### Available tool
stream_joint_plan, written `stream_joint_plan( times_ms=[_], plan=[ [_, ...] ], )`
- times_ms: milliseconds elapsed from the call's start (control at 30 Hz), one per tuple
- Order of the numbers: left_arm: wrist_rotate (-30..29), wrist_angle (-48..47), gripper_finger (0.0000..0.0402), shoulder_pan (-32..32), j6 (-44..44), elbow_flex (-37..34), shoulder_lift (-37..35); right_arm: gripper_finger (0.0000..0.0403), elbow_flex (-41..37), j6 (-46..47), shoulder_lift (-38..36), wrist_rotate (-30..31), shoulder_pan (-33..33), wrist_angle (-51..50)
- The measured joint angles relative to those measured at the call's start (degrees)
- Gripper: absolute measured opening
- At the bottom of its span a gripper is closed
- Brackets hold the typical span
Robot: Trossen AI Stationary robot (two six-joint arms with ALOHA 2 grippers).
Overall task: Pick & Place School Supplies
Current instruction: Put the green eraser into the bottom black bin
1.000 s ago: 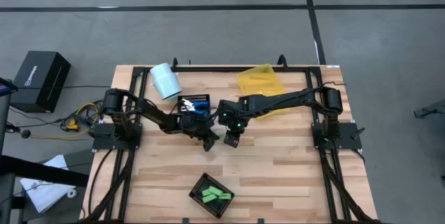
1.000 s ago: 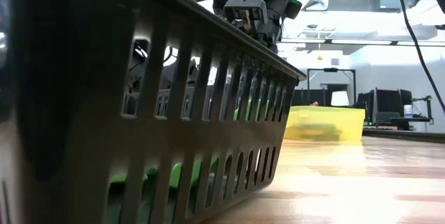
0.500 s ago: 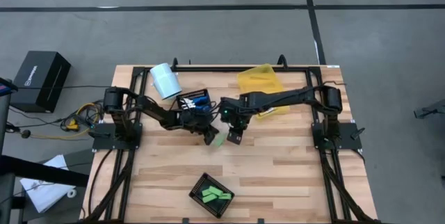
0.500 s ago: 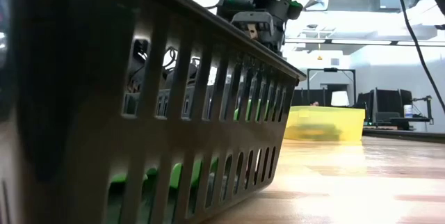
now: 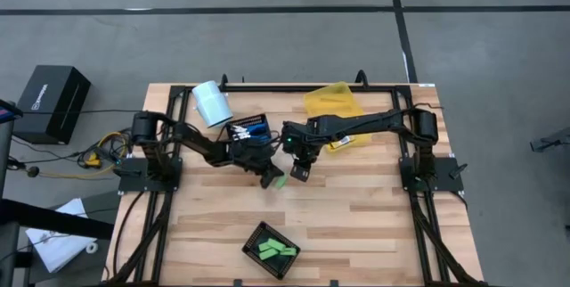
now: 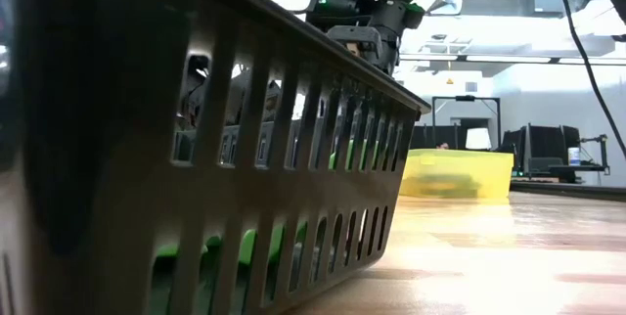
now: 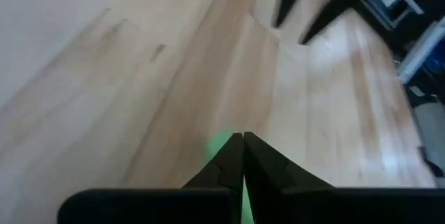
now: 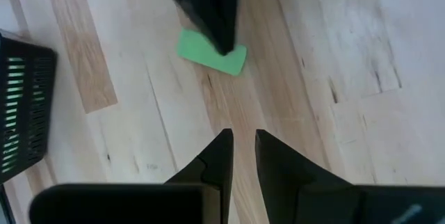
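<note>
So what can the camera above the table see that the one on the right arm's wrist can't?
Only the overhead view shows the white cup, the yellow bin, the tray of blue-handled tools and both whole arms. Only the right wrist view shows the right gripper slightly open, holding nothing. Both show the left gripper pinching a green piece and the black basket.

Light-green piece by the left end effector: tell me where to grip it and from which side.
Probably pinch the light-green piece across its two long edges, coming from above: it is a flat oblong. The left end effector is shut on one end, so take the free end.
</note>
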Motion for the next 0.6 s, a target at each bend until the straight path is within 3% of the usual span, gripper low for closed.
stream_joint_plan(
  times_ms=[600],
  plan=[
    [-0.12, -0.42, 0.0002, -0.29, 1.23, 0.28, 1.48, 0.0054, -0.02, 0.02, 0.0, -0.02, -0.59, 2.5]
  ],
)
